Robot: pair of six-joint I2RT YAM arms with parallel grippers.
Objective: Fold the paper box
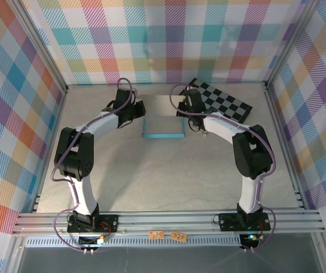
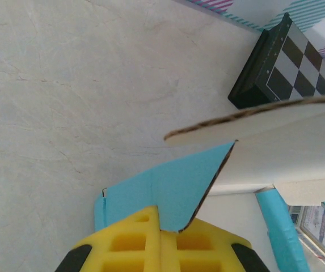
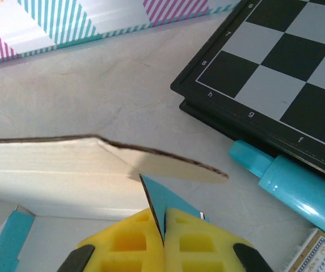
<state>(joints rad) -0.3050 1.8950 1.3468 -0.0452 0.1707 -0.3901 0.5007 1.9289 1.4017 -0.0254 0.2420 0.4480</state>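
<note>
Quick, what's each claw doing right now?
Left gripper: shut on a teal flap of the paper box.
Right gripper: shut on the paper box too, opposite flap.

Right gripper point(image 3: 163, 224): yellow fingers pinched together on a teal flap of the paper box point(image 3: 66, 164).
Paper box: pale inner panel stretches left, its dark cut edge uppermost.
Checkerboard point(image 3: 281, 62): upper right, lying on the table point(image 3: 94, 85).
Teal tube point(image 3: 287, 181): lies along the checkerboard's near edge.
Wall point(image 3: 66, 22): striped, along the top.
</note>
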